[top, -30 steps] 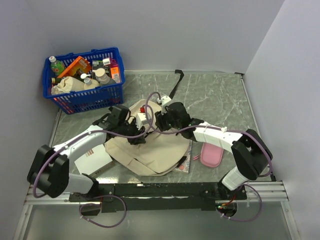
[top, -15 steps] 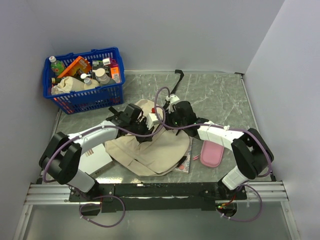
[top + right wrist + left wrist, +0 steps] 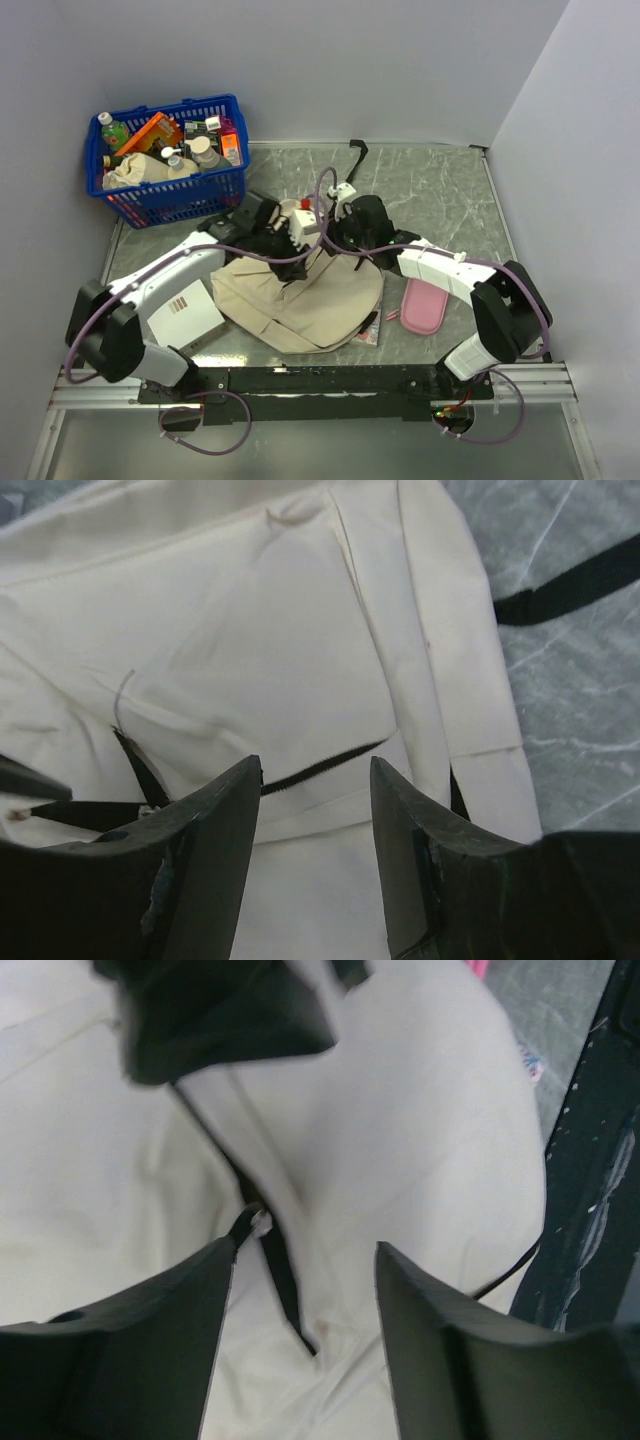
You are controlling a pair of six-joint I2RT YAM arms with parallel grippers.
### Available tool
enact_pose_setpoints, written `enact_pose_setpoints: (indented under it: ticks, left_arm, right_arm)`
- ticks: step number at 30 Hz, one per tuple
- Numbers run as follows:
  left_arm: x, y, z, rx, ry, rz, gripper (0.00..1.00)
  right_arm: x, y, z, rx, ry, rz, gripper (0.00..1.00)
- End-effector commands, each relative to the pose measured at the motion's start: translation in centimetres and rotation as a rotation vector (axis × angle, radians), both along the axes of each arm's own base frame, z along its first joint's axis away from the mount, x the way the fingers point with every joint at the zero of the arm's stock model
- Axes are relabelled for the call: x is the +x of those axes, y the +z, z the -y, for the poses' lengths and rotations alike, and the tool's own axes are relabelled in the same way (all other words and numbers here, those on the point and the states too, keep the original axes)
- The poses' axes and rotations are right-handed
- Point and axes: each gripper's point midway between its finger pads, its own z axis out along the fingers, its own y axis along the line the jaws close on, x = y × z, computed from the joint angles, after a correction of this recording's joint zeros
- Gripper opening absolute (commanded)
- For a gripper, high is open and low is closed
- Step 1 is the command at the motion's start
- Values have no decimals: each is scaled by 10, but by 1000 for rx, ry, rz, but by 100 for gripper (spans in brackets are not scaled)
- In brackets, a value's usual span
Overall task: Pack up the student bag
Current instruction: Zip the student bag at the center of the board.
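The student bag (image 3: 300, 300) lies flat mid-table, cream-beige fabric with black straps. Both grippers hover over its far end. In the left wrist view my left gripper (image 3: 305, 1250) stands open above the fabric (image 3: 420, 1140). A black zipper strip (image 3: 280, 1280) runs between its fingers, and the dark opening (image 3: 220, 1010) lies ahead. The right gripper (image 3: 315, 765) is open too, over a cream panel (image 3: 250, 650) crossed by a black zipper line (image 3: 320, 768). Neither holds anything. From above, the left gripper (image 3: 288, 258) and right gripper (image 3: 338, 245) sit close together.
A blue basket (image 3: 165, 165) full of bottles and packets stands at the back left. A white book (image 3: 185, 312) lies left of the bag, a pink pouch (image 3: 423, 308) to its right. A magazine (image 3: 372, 325) pokes out under the bag. A black strap (image 3: 352, 165) trails toward the back wall.
The left gripper closed, then opened again, and its arm swung toward the back right. The raised far end of the bag has dropped. The right gripper shifted slightly and stays open.
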Motion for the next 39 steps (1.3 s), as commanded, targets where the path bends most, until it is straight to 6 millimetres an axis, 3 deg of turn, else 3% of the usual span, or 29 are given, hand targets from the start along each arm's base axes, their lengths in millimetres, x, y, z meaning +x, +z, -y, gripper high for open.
enact_pose_setpoints:
  ticks: [1,2,3,6,10,11,16,21,31,35,39]
  left_arm:
    - [-8,11,-40,-36,84,-46,68]
    - [-10,2,-49,-33,111,-70,67]
    - [0,5,-65,-56,174,-63,66]
    - [5,-5,-89,-79,242,-76,65]
    - [7,-13,-98,-93,260,-60,64]
    - [9,-13,-98,-101,270,-57,63]
    - [16,-13,-99,-135,313,-70,61]
    - [19,-13,-101,-143,338,-61,60]
    - [30,-12,-116,-183,437,-82,58]
    - [39,-8,-130,-221,488,-91,58]
    - [37,-10,-131,-215,477,-88,58]
  right_arm:
    - [9,56,-8,30,62,123,56]
    - [10,62,-13,39,77,130,56]
    - [8,61,-17,13,123,147,56]
    - [-11,59,-40,-29,269,142,55]
    - [-29,47,-65,-117,396,118,53]
    - [-33,36,-67,-142,413,93,52]
    - [-52,19,-85,-191,499,75,48]
    - [-60,-2,-90,-227,526,37,43]
    - [-67,-35,-97,-237,556,-32,45]
    - [-64,-50,-98,-250,540,-49,46]
    - [-59,-57,-100,-255,522,-46,45]
